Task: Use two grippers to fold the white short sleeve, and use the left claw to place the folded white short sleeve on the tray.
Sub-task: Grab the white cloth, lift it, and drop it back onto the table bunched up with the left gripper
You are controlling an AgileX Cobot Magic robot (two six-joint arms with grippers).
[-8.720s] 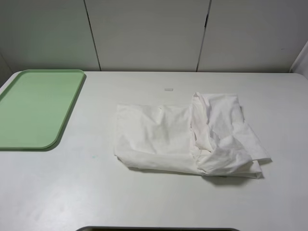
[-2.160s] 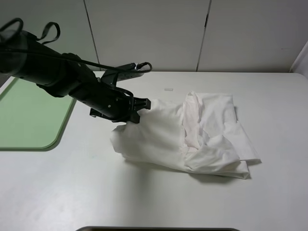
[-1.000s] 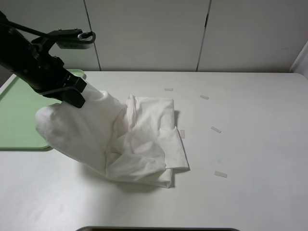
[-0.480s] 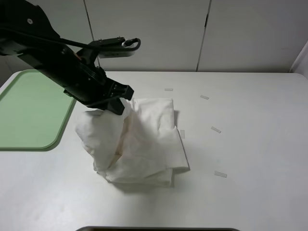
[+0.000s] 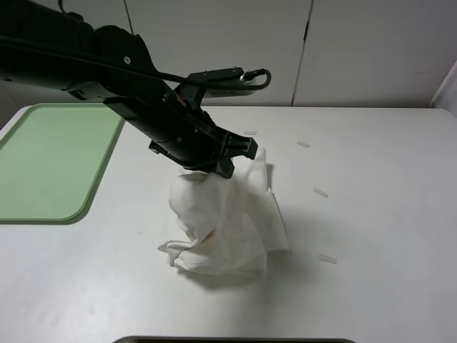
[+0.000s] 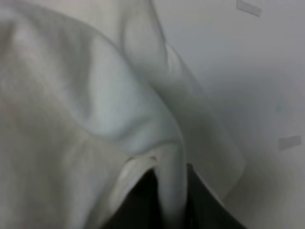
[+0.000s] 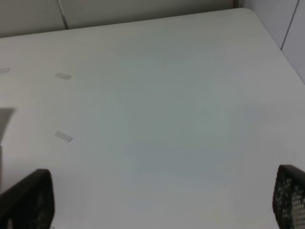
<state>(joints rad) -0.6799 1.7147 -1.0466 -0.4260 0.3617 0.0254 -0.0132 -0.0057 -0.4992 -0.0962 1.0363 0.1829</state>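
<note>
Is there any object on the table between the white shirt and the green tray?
Nothing visible. Only bare table lies between the white short sleeve, pinched by the left end effector, and the tray. The small tape strips lie on the other side.

**T-shirt [image 5: 225,232] centre, tray [image 5: 43,164] far left**

The T-shirt sat on the middle of the desk [image 5: 378,286], its top caught in the left end effector [image 5: 234,161] above. The tray lay well apart at the left edge, tape strips [image 5: 320,192] to the right.
</note>
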